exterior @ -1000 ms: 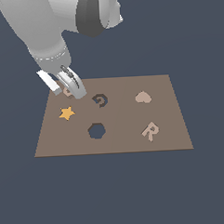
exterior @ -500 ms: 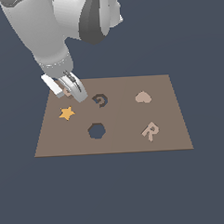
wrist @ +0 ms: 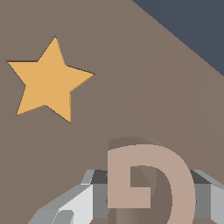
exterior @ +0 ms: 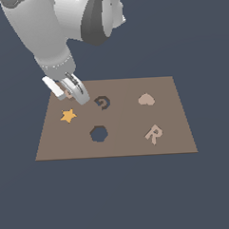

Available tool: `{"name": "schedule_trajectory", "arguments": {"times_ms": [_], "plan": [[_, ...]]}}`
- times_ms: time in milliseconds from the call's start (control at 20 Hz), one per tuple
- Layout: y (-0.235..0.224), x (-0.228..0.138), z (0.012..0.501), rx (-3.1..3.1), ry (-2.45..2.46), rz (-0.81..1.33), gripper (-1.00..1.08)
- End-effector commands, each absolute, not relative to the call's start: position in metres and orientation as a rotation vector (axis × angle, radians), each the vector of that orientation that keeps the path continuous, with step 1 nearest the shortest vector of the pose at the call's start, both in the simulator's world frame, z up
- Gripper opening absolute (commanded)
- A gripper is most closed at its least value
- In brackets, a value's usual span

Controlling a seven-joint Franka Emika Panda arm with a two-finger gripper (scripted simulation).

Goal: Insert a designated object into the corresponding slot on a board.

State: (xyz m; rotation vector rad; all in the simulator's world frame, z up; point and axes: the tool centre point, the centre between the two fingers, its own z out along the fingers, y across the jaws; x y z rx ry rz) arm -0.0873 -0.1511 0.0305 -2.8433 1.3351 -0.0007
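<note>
The light-tan G piece sits between my gripper's grey fingers, which close on its two sides. In the exterior view the gripper is at the back corner of the brown board, on the exterior view's left, with a bit of the G piece showing between the fingers. A thin shadow under the piece suggests it is just off the board. The dark G-shaped slot lies on the board a short way toward the exterior view's right of the gripper.
An orange star lies just in front of the gripper and shows large in the wrist view. A dark hexagonal hole, a tan heart and a tan R are also on the board.
The arm's upper links have hardly moved. The gripper has stayed at nearly the same spot over the board's back corner.
</note>
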Motion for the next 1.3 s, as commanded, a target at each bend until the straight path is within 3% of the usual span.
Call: {"name": "schedule_trajectory", "arguments": {"times_ms": [0, 1250], "plan": [[-0.151, -0.087, 0.030, -2.843, 1.335, 0.000, -1.00], [-0.120, -0.097, 0.033, -2.530, 1.861, -0.001, -1.00]]}}
